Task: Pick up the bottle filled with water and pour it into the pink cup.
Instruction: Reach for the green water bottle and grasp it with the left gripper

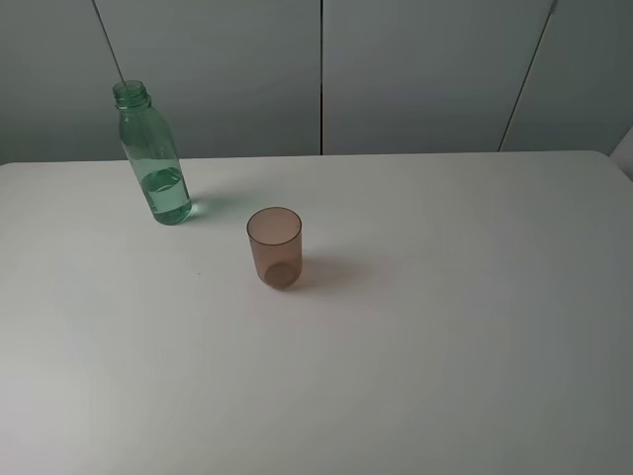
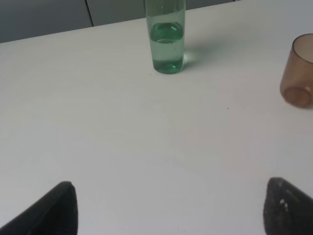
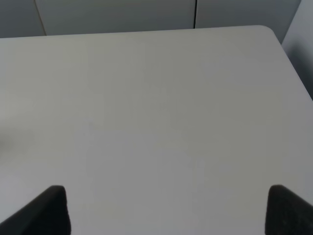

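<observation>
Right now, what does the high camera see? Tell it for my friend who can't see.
A capless green bottle, partly filled with water, stands upright at the back left of the white table. An empty brownish-pink cup stands apart from it, nearer the middle.

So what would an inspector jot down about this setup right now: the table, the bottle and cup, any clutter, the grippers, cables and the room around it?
Surface: white table, plain and matt.
Job's things: bottle upright, no cap, water in its lower part, near the back left; pink cup upright, looks empty, in front of and to the right of the bottle, not touching it.
Clutter: nothing seen.
Grippers: left gripper and right gripper both open, holding nothing, shown only by the wrist views.
Cables: two thin dark slanted lines against the back; cables or seams, cannot tell.
Surroundings: grey panelled wall behind the table.
</observation>
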{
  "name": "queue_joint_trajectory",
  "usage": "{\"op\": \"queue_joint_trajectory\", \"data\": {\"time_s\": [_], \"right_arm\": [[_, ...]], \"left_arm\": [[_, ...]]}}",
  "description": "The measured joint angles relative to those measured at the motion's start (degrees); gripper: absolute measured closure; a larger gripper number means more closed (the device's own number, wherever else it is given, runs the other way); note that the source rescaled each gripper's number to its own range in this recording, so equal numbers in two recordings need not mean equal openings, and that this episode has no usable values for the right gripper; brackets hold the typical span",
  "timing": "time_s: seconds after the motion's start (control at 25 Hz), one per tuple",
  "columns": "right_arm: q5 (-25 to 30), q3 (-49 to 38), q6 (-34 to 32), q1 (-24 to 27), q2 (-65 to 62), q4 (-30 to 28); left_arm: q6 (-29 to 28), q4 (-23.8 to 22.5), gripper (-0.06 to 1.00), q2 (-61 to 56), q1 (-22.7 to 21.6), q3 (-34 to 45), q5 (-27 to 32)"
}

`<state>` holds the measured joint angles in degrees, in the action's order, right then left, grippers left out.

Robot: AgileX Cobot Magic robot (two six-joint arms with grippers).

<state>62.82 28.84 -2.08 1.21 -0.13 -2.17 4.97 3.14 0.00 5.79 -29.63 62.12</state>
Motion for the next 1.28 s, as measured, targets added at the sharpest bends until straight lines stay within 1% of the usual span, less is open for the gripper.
{"op": "queue_joint_trajectory", "data": {"time_s": [0.64,0.72,0.84,0.92,1.0,1.08,1.2,1.28], "right_arm": [[0.0,0.0,0.0,0.0,0.0,0.0],[0.0,0.0,0.0,0.0,0.0,0.0],[0.0,0.0,0.0,0.0,0.0,0.0],[0.0,0.0,0.0,0.0,0.0,0.0],[0.0,0.0,0.0,0.0,0.0,0.0],[0.0,0.0,0.0,0.0,0.0,0.0],[0.0,0.0,0.0,0.0,0.0,0.0],[0.0,0.0,0.0,0.0,0.0,0.0]], "left_arm": [[0.0,0.0,0.01,0.0,0.0,0.0,0.0],[0.0,0.5,0.01,0.0,0.0,0.0,0.0],[0.0,2.0,0.01,3.9,0.0,-2.2,0.1],[0.0,2.5,0.01,9.5,0.0,-4.3,-0.4],[0.3,3.7,0.01,15.1,0.0,-6.4,-2.4],[1.3,6.2,0.01,20.8,0.0,-7.7,-5.8],[3.0,10.5,0.01,27.5,0.0,-8.2,-13.8],[3.6,11.8,0.01,31.3,0.0,-8.2,-18.6]]}}
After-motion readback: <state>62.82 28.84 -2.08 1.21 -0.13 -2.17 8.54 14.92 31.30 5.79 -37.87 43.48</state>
